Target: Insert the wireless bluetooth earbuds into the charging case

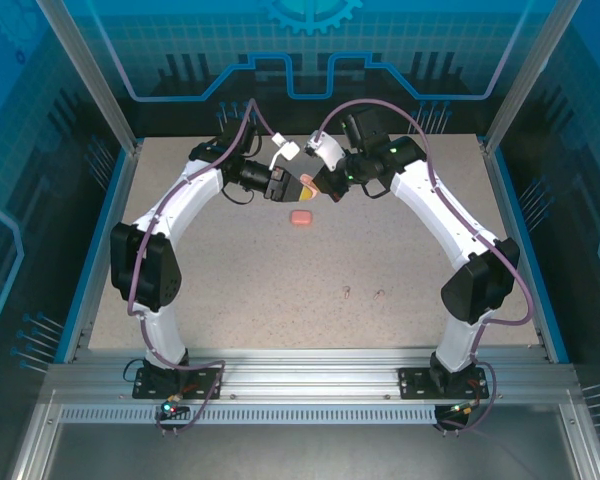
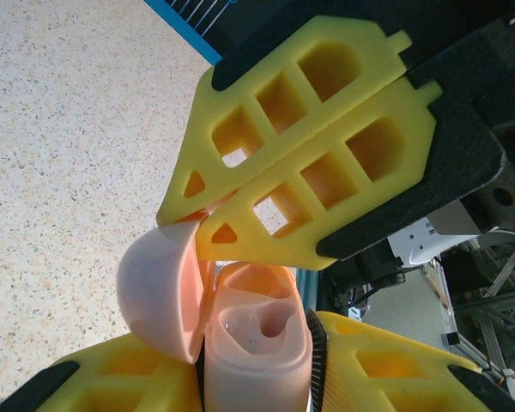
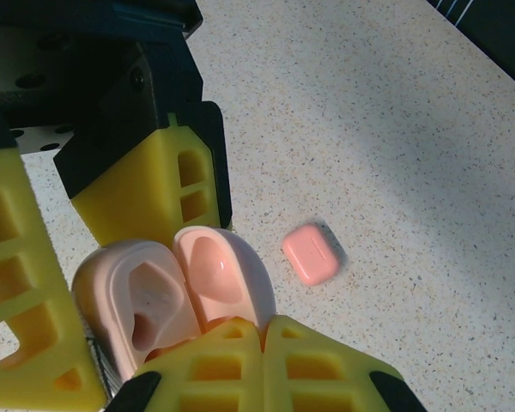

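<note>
Pink charging case [image 2: 257, 343], wide open

light: bright, even, from above | shadows: soft diagonal bands on tabletop [image 3: 395, 129] | glare: faint sheen on charging case [image 2: 253, 343] | blur: nearest yellow fingers [image 2: 120, 378] soft in wrist views | overhead view sharp, blue backdrop [image 1: 380, 50] dim

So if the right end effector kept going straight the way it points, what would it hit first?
The open charging case, held by the left end effector. The right end effector's shut tips seem to touch its lid, though depth is unclear.
</note>
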Controlling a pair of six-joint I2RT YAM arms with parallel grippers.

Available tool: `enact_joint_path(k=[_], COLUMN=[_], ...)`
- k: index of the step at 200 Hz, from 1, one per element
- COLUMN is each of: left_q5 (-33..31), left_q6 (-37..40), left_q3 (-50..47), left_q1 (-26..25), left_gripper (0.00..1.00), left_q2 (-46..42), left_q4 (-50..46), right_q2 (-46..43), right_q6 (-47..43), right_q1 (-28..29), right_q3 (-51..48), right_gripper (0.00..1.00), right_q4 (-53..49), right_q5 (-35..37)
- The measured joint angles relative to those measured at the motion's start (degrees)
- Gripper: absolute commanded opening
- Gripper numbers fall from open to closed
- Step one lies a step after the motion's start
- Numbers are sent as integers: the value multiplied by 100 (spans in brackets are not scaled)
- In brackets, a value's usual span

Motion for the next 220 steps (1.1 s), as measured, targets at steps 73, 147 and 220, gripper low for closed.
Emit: enact_joint_path(k=[73, 147, 220], left_q5=[2, 9, -522], left_q6=[-203, -269, -739], left_q3=[-11, -153, -2103], left_q1=[26, 37, 44], left_gripper=[26, 0, 0], left_q2=[0, -35, -1141], left_q4=[186, 407, 2347], right_q2=[0, 0, -210], right_q6=[0, 57, 627], right_q1=[-2, -9, -369], right_q3=[0, 0, -72], right_gripper=[0, 8, 47], right_q4=[15, 20, 39], right_q5=[42, 122, -286])
